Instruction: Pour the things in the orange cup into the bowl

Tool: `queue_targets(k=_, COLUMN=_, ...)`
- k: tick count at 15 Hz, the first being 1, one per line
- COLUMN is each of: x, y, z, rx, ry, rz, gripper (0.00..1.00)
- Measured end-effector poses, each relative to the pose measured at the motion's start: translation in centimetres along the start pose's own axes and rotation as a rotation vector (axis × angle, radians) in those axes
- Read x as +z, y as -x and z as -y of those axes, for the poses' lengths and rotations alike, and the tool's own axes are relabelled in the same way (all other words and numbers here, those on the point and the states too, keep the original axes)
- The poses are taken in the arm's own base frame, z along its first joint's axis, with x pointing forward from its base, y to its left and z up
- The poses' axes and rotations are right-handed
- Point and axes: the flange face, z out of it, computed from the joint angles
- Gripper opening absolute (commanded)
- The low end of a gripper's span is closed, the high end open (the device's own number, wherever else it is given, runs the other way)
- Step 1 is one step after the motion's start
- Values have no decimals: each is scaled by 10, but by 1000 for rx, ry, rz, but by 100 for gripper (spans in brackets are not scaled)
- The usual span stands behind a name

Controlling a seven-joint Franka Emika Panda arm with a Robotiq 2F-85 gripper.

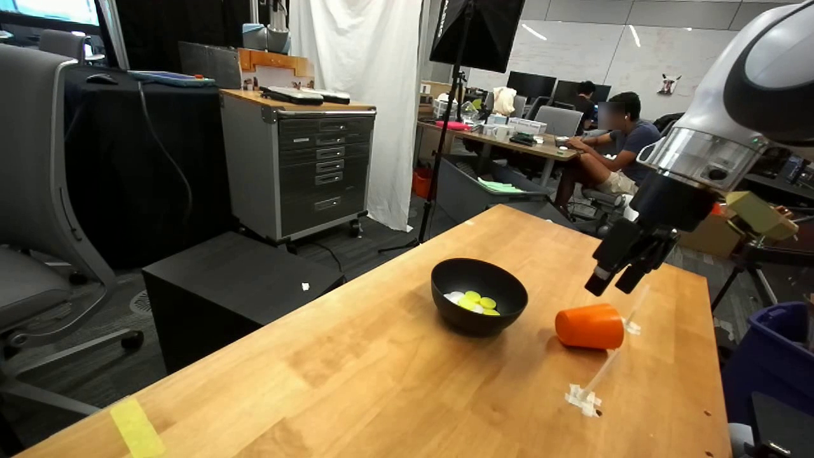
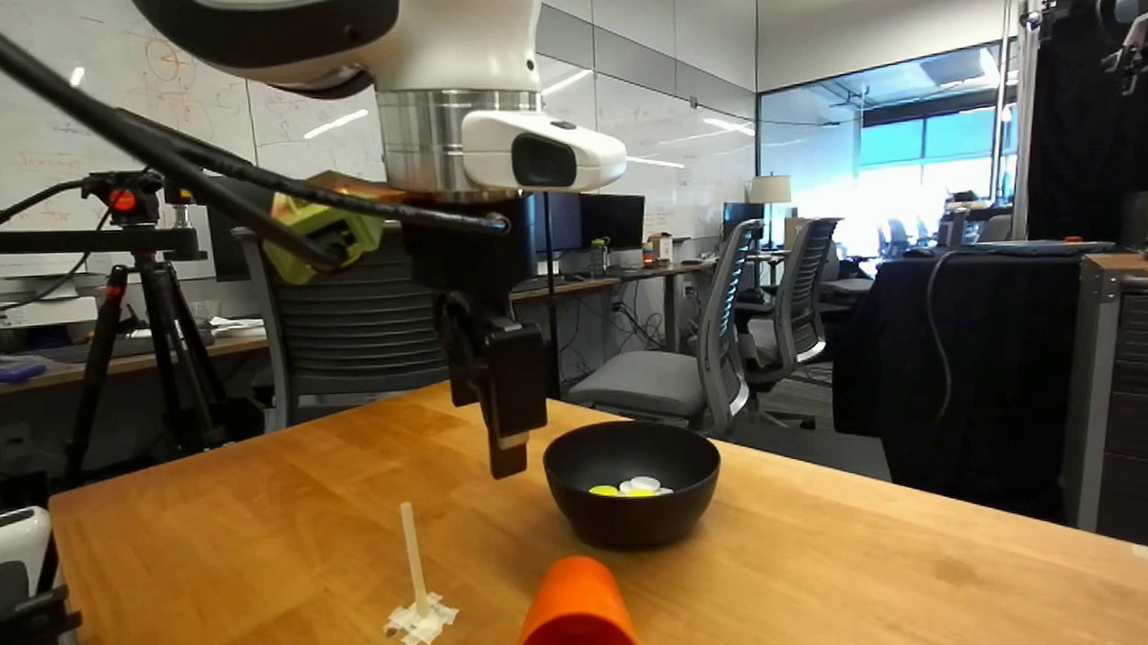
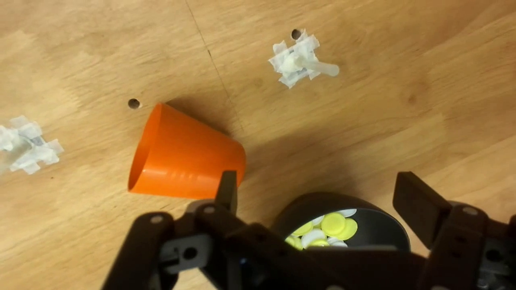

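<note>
Both exterior views slant down across the table (image 1: pixel 343 388) toward its far side. The wrist view, nearer, looks down; all share the bowl (image 2: pixel 638 523) and orange cup (image 1: pixel 590 326).

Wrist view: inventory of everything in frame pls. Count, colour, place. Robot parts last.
table: one, light wood, fills the background
cup: one, orange, left of centre, on its side, mouth facing left
bowl: one, black, bottom right of centre, partly hidden
discs: at least seven, yellow and white, in the bowl
tape patches: two, white, upper right of centre and left edge
rods: two, whitish, one per patch, left one blurred
holes: two, dark, near the cup's mouth and beside the upper patch
gripper: one, black, bottom edge, open
</note>
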Motion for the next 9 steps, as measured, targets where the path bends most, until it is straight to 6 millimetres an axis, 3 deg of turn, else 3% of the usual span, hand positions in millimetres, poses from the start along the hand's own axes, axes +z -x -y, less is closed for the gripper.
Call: queue_targets(k=9, x=4, y=1, z=-1, rx=2, ry=3, rz=8, gripper=100)
